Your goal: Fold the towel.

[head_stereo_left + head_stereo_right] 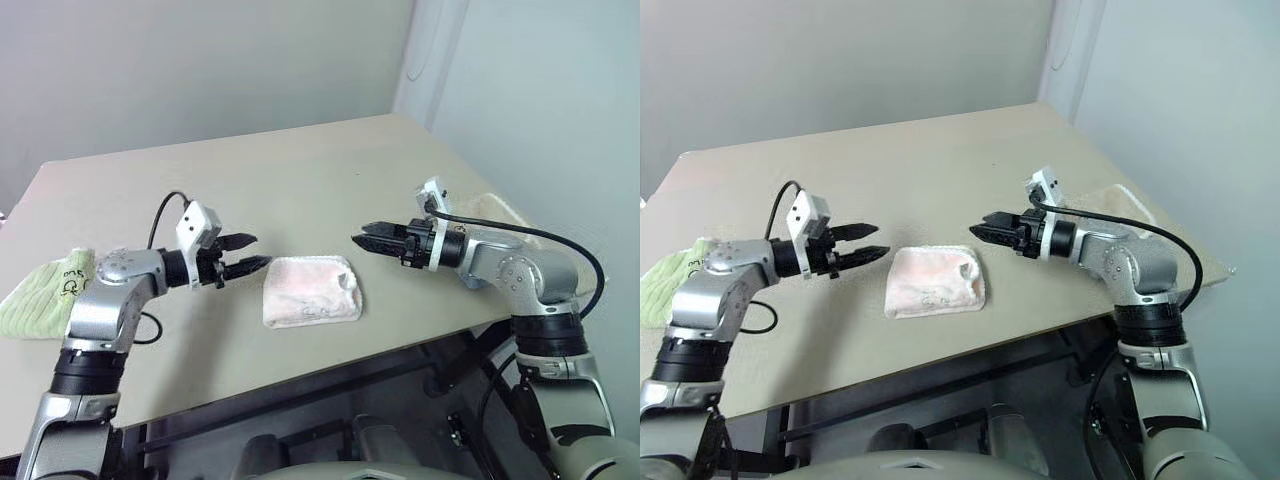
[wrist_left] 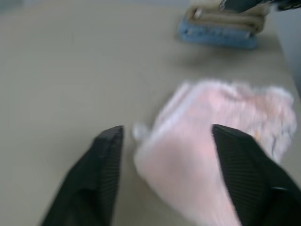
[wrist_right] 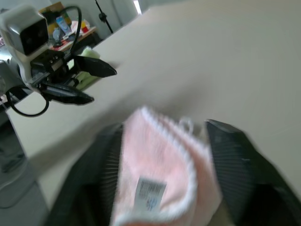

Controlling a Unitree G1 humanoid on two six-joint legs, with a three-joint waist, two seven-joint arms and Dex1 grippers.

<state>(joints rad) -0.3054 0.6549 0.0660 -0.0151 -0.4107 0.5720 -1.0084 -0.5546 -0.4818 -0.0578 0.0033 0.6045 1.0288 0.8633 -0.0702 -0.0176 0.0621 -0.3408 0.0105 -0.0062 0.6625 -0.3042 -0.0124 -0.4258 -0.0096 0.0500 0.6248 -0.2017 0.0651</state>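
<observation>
The pale pink towel [image 1: 312, 290] lies folded into a small, slightly rumpled rectangle near the table's front edge, with a white label showing on it [image 3: 150, 190]. My left gripper [image 1: 260, 250] hovers just left of the towel and a little above the table. It is open, with nothing between its fingers [image 2: 106, 160]. My right gripper [image 1: 358, 236] hangs to the right of and above the towel, pointing back toward it. It is also open and empty, and the towel shows between its spread fingers [image 3: 230, 155].
A green folded towel [image 1: 40, 292] lies at the table's left edge behind my left arm. A beige folded towel [image 1: 497, 208] sits on the right edge, on something blue [image 2: 216, 37]. The tan table [image 1: 300, 165] stretches bare behind the towel.
</observation>
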